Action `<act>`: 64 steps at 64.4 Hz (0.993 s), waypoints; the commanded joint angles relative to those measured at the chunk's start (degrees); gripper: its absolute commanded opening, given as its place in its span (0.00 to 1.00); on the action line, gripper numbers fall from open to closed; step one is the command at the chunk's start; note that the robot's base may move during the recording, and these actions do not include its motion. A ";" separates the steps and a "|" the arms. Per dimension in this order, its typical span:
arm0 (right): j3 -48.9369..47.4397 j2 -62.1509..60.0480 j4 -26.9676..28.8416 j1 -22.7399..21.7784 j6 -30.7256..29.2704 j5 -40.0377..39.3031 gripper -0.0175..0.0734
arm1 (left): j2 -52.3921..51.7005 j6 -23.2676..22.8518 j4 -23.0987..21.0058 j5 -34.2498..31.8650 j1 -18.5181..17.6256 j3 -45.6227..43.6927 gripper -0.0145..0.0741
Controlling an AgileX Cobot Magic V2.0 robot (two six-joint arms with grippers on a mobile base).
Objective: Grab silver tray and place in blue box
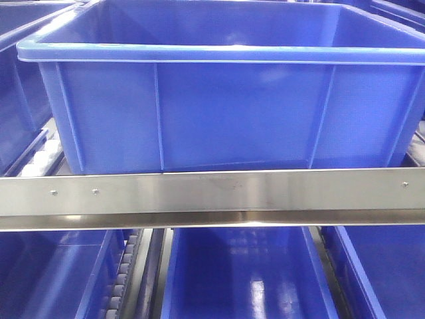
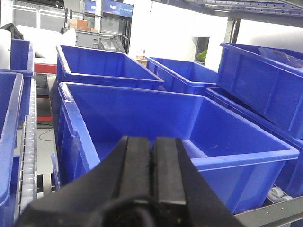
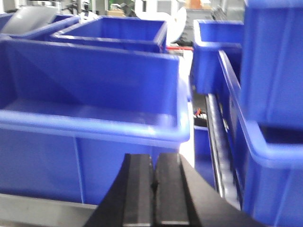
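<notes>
Blue box: the large deep blue plastic crate [image 1: 219, 113] is sitting behind a steel shelf rail [image 1: 212, 193].
Left claw [image 2: 151, 172]: being held pressed together, empty.
Right claw [image 3: 154, 189]: being held pressed together, empty.

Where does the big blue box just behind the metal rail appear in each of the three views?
Front view: the blue box fills the upper half, above the metal rail.
Left wrist view: centre, beyond the shut left gripper.
Right wrist view: left half, beyond the shut right gripper.
Shared landmark: its thick rolled rim.

The deep blue box [image 1: 219, 106], thick-rimmed with ribbed walls, sits upright on the shelf.
</notes>
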 commanded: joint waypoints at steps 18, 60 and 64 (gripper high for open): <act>6.34 -14.49 0.55 -0.53 -0.98 -0.42 0.22 | 0.46 -0.37 -0.23 -3.47 0.15 -1.54 0.05; 6.34 -14.24 0.55 -4.14 -0.98 -0.11 0.22 | 0.46 -0.37 -0.23 -3.47 0.15 -1.54 0.05; 6.34 -14.24 0.55 -4.14 -0.98 -0.09 0.22 | 0.46 -0.37 -0.23 -3.47 0.15 -1.54 0.05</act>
